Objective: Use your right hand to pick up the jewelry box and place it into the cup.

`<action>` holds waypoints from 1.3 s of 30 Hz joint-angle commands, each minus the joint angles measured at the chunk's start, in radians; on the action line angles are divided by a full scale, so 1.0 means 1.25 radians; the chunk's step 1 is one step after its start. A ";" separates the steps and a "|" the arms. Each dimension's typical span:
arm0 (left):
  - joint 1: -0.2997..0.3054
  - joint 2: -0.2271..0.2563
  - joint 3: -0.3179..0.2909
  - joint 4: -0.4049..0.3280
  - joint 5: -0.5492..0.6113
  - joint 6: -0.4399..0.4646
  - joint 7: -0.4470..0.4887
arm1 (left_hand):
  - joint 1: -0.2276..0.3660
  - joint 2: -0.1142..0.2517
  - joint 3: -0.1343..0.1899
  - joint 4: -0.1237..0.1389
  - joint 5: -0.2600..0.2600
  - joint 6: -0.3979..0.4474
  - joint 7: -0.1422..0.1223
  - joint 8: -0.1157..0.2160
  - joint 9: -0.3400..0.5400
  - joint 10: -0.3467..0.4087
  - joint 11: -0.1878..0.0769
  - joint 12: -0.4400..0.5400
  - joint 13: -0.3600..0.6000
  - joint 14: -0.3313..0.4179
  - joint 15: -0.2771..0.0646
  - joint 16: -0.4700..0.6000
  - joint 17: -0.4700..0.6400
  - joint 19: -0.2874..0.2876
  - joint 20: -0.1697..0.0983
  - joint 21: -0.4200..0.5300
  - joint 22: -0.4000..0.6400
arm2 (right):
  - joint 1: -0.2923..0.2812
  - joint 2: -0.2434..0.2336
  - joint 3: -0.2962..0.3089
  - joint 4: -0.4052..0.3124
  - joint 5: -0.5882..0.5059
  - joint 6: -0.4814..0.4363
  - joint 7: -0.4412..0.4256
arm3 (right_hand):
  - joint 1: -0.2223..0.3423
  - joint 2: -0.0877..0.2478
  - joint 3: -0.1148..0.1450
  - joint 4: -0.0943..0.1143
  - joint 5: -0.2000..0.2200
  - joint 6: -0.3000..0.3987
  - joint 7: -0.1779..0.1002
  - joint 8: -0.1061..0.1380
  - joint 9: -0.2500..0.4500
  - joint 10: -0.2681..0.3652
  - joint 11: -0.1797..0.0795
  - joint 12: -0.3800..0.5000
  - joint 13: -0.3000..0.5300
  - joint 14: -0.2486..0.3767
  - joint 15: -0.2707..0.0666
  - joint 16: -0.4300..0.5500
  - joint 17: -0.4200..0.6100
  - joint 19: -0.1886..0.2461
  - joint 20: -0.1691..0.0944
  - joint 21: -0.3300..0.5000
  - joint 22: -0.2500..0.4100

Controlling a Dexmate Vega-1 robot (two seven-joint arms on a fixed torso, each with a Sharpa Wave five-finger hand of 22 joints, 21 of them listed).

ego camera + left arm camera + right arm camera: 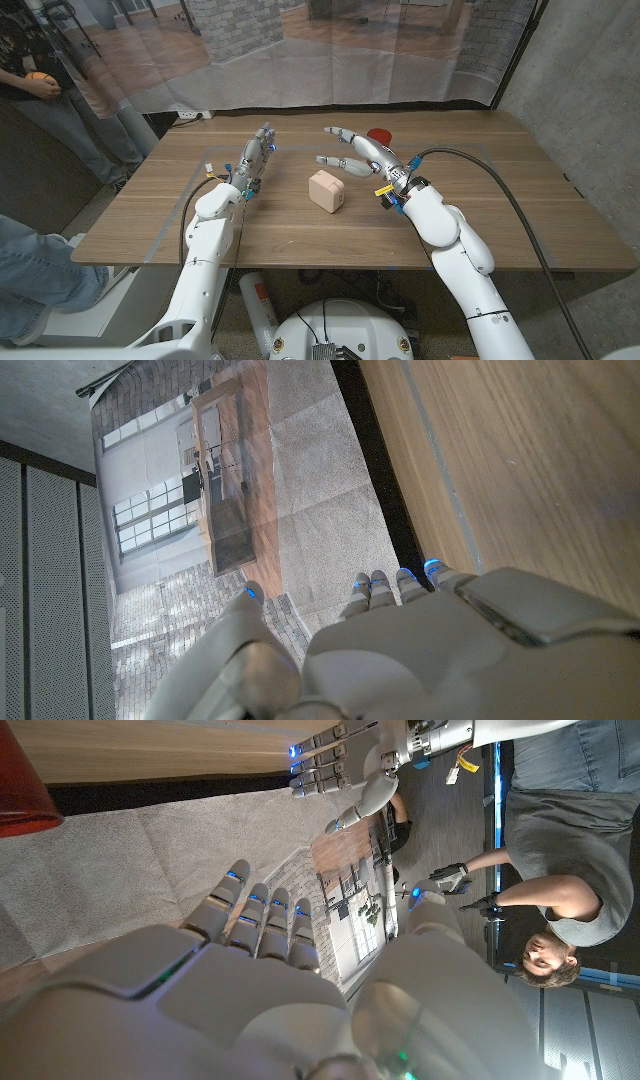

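The jewelry box (327,190), a pale little cube, sat on the wooden table (520,200) about mid-way between the 2 hands, touching neither. The right hand (359,150) hung just beside and behind it, fingers spread apart, holding nothing. The red cup (379,135) peeked out right behind that hand. The left hand (253,157) was off to the side, fingers straight and together, empty.

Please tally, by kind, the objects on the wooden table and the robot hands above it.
Jewelry box, pale peach: 1
Cup, red, partly hidden behind the right hand: 1
Robot hands, left hand and right hand, both holding nothing: 2
Total: 4
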 commanded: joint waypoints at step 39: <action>0.005 0.007 -0.008 -0.011 0.000 0.008 0.009 | 0.016 0.006 -0.005 -0.005 0.005 0.006 -0.006 0.003 0.002 -0.001 -0.002 0.001 0.003 0.002 -0.003 -0.001 0.002 -0.030 0.006 -0.002 0.003 | 0.022 -0.009 -0.095 -0.006 -0.170 -0.133 -0.012 | 0.028 -0.026 -0.010 0.018 0.024 -0.099 -0.004 -0.015 0.003 -0.046 0.012 -0.009 0.005 -0.017 0.042 -0.002 0.002 0.017 0.107 -0.006 0.004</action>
